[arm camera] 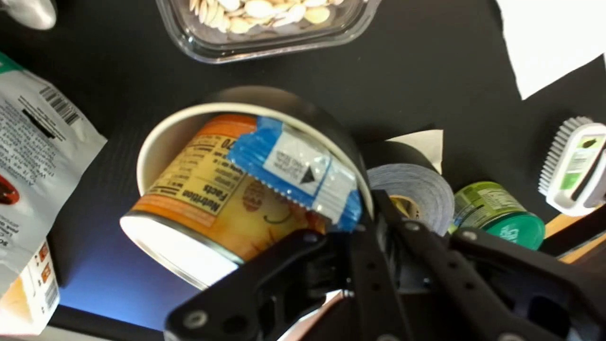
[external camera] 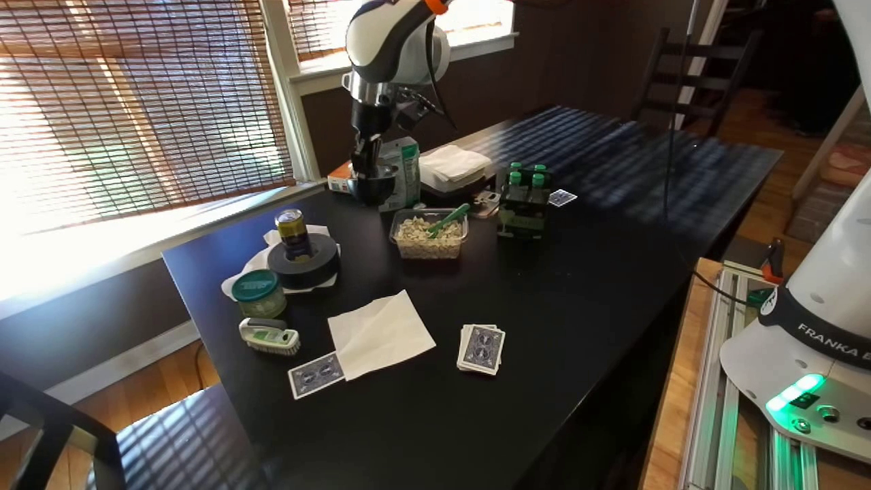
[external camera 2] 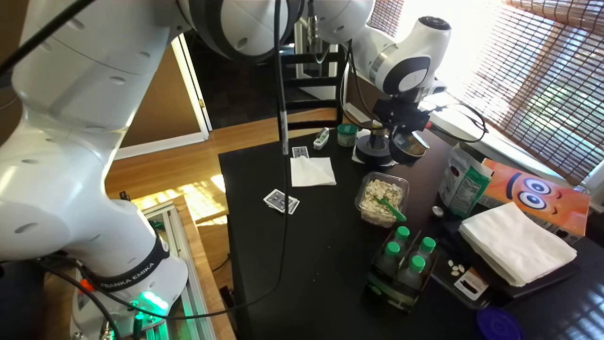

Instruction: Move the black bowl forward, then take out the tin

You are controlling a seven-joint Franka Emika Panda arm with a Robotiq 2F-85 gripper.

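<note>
The black bowl (arm camera: 326,121) has a pale rim and inside in the wrist view. It also shows in both exterior views (external camera: 373,188) (external camera 2: 401,153), held above the table near the window side and tilted. A tin (arm camera: 199,184) with an orange and yellow label lies on its side in the bowl, its silver end sticking out past the rim. A blue and white packet (arm camera: 293,166) lies on the tin. My gripper (arm camera: 378,203) is shut on the bowl's rim, one finger inside and one outside. The fingertips are partly hidden in both exterior views.
A clear tub of seeds (external camera: 429,241) with a green spoon stands near the bowl. A tape roll (external camera: 320,265) with a small can (external camera: 294,235) stands beside a green-lidded jar (external camera: 258,296). A pouch (external camera: 408,177), napkin stack (external camera: 452,170) and bottle pack (external camera: 524,214) are also close.
</note>
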